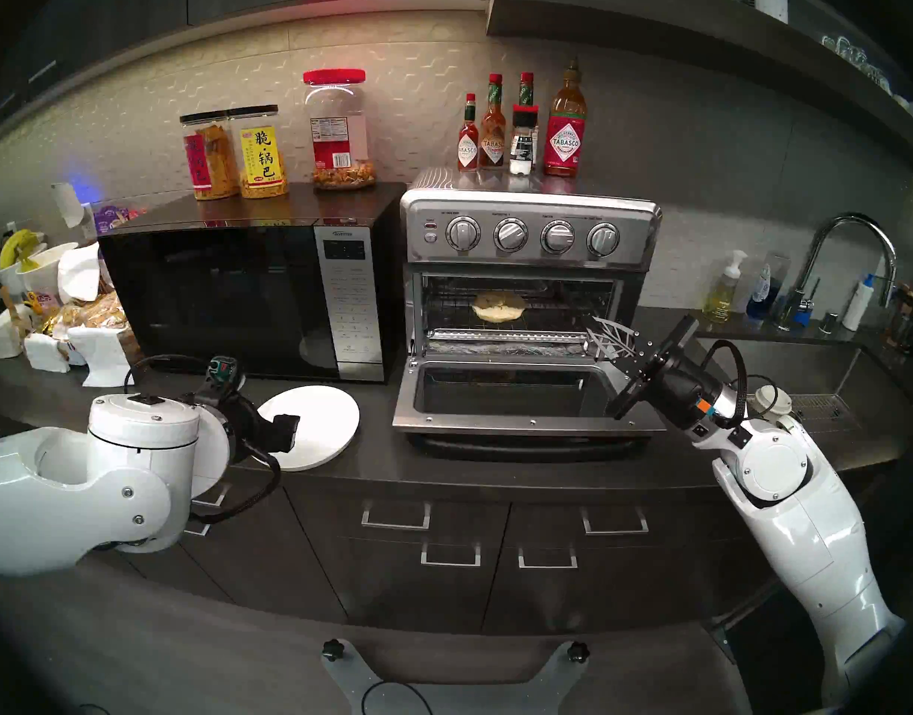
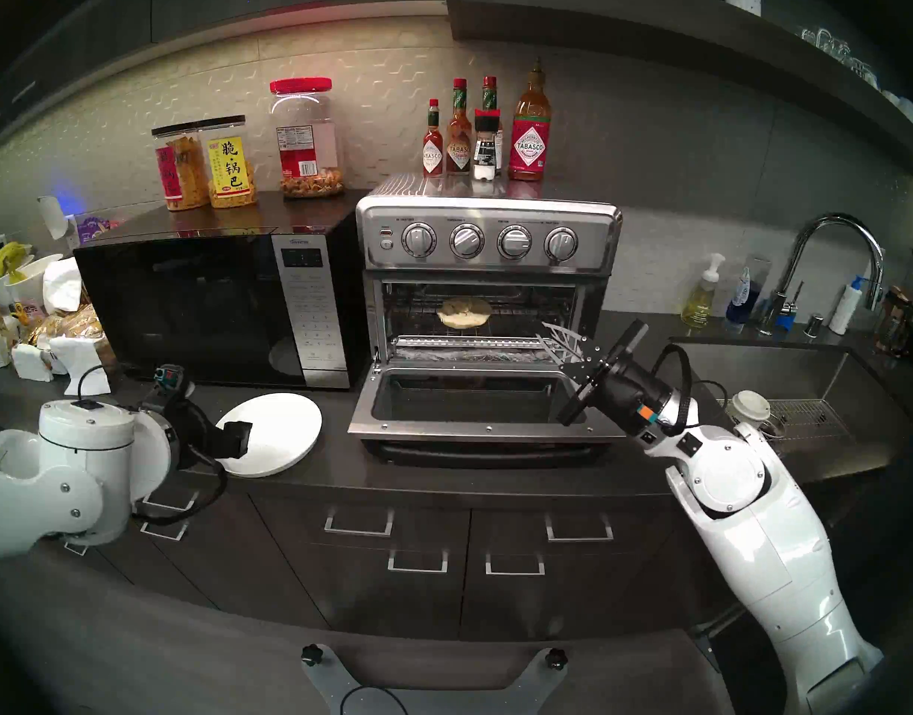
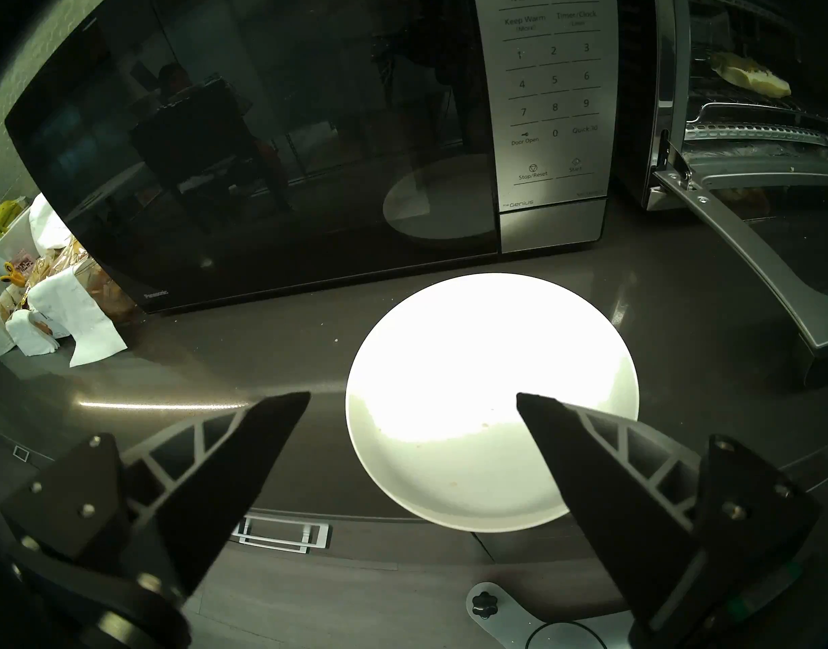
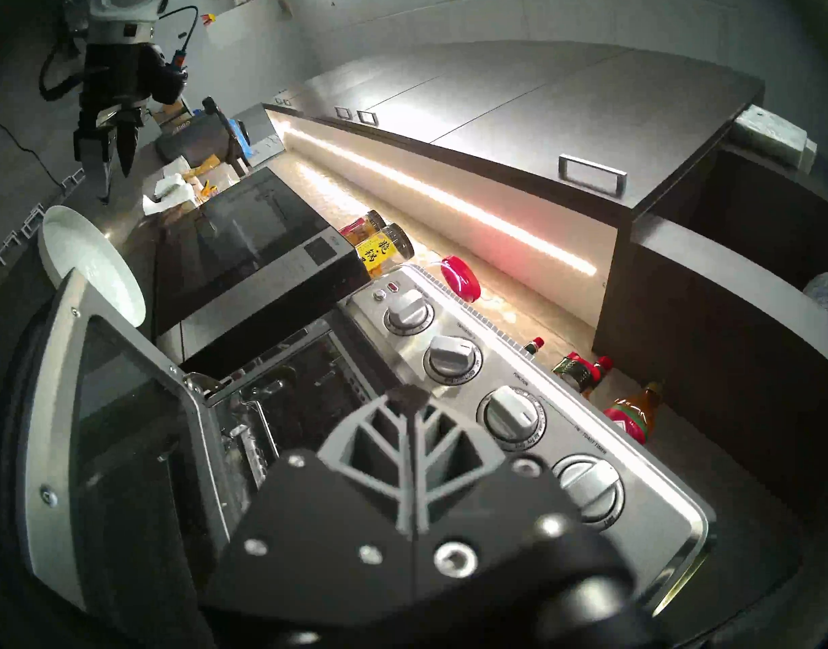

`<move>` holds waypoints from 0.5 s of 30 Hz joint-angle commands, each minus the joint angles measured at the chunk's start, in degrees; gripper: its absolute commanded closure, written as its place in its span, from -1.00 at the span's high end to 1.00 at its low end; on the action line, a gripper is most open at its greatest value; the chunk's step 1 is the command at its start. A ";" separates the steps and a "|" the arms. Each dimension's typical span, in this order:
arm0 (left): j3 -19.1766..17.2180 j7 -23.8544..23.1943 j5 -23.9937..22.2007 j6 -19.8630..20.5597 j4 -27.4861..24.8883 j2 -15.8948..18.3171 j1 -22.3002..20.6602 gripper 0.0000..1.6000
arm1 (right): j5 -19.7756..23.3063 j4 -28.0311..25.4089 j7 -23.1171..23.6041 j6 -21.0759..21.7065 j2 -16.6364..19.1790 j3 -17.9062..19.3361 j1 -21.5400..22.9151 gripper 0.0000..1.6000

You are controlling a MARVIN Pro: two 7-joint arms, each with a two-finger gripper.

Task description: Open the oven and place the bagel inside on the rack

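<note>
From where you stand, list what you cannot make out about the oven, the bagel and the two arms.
- Bagel: its centre hole is too small and dim to see in the head views; the left wrist view shows only an edge-on slice.
- Oven knob labels: too small to read.
- Rack: its right end is hidden behind the right pincer.
- Left pincer: partly hidden behind its own wrist in the head views.
- Oven door handle: hidden under the lowered door.

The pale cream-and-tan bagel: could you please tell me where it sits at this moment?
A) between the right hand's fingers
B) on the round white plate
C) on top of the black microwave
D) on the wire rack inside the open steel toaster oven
D: the pale cream-and-tan bagel lies on the thin wire rack inside the stainless-steel toaster oven, whose door is dropped open, while the round white plate is bare.
</note>
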 commanded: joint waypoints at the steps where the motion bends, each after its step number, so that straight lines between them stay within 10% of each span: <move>1: -1.18 -0.03 0.23 -0.04 -0.43 -0.05 -0.06 1.00 | 1.43 -3.81 -1.76 -1.75 0.90 2.96 -6.24 -1.00; 15: -1.58 -0.10 0.24 -0.01 -0.43 -0.05 0.33 1.00 | -0.29 -3.98 -2.85 -6.77 -0.08 8.68 -16.95 -1.00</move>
